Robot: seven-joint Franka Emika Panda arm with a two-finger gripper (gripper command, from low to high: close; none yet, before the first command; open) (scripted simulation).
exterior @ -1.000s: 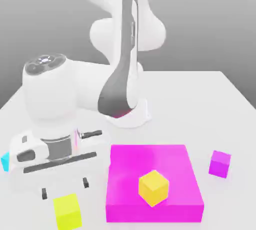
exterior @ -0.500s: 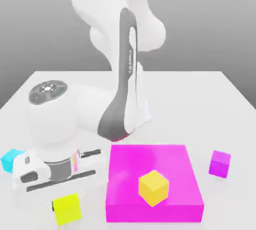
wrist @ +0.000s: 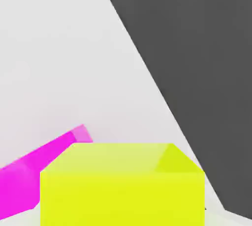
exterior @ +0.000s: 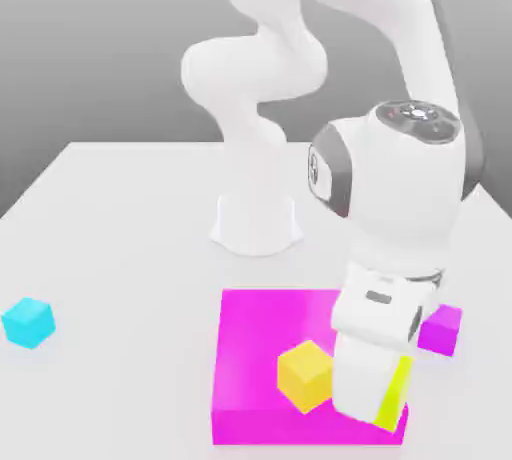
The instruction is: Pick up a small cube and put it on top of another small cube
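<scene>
- A cyan cube [exterior: 28, 322] sits on the white tabletop [exterior: 120, 238] at the exterior view's far left.
- A golden cube [exterior: 305, 375] rests on the flat magenta block [exterior: 265, 348].
- The hand [exterior: 375, 398] is clamped on the lime-yellow small cube [exterior: 394, 395], held above the block's right corner.
- A small purple cube [exterior: 441, 329] lies just right of the block.

The white table [exterior: 120, 218] carries a flat magenta block [exterior: 260, 348], a cyan cube [exterior: 28, 322], a small purple cube [exterior: 445, 328] and the robot's base [exterior: 256, 223].
</scene>
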